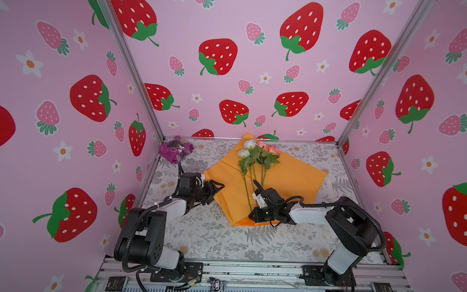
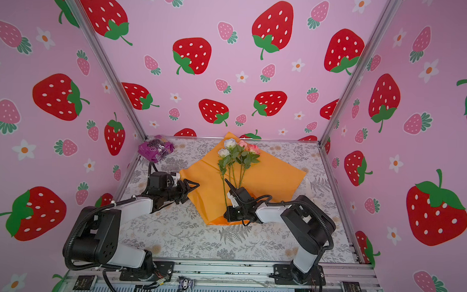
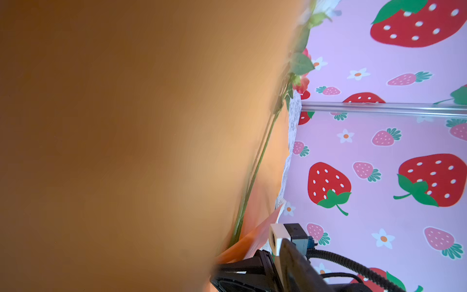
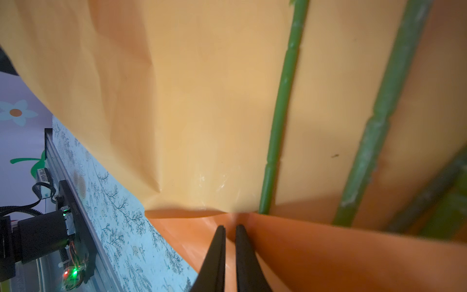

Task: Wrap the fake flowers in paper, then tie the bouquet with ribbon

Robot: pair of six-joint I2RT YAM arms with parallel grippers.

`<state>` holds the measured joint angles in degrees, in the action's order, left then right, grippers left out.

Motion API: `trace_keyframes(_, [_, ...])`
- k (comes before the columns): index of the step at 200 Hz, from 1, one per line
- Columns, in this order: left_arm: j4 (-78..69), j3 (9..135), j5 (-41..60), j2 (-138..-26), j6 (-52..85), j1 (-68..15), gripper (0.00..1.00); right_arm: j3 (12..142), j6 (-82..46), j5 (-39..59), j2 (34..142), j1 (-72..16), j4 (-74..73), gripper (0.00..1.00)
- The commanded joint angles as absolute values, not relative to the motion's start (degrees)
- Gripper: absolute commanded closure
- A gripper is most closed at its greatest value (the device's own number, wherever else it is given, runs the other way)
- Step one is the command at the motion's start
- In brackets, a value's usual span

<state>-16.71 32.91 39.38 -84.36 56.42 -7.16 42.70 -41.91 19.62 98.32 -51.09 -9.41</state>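
The bouquet of fake flowers (image 1: 256,152) (image 2: 237,152) lies on the spread orange wrapping paper (image 1: 287,175) (image 2: 268,177), blooms toward the back wall. My left gripper (image 1: 220,187) (image 2: 195,186) stands open over the paper's left corner. In the left wrist view, blurred orange paper (image 3: 126,126) hides its fingers, and green stems (image 3: 255,172) run beside it. My right gripper (image 1: 251,216) (image 2: 226,215) (image 4: 230,227) sits low at the stem ends. It is shut on the turned-up near flap of the paper (image 4: 202,101), which puckers at its tips. Stems (image 4: 280,113) run away from it.
A crinkly purple packet (image 1: 175,148) (image 2: 155,147) lies in the back left corner of the floral table (image 1: 223,240). Strawberry-print walls close in the left, back and right sides. An aluminium rail (image 1: 249,270) with both arm bases runs along the front.
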Motion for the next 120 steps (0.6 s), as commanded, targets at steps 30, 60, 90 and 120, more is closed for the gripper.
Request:
trace_keyframes(30, [-20.51,28.97,31.43,-82.35,63.08,-12.82,0.34,42.03,-41.68,17.72,98.83,-50.8,-6.36,0.86])
trace_keyframes(60, [-8.84,29.07,22.98,-74.53,59.76,-14.34,0.42,41.41,-41.81,18.35,98.31,-50.8,-7.06,0.86])
trace_keyframes(90, [-4.54,30.79,23.06,-74.44,56.36,-14.74,0.59,41.29,-41.58,19.37,97.69,-50.8,-8.09,0.85])
trace_keyframes(120, [-2.47,33.99,24.13,-77.81,54.17,-15.95,0.72,41.81,-41.0,20.62,97.13,-50.8,-7.63,0.83])
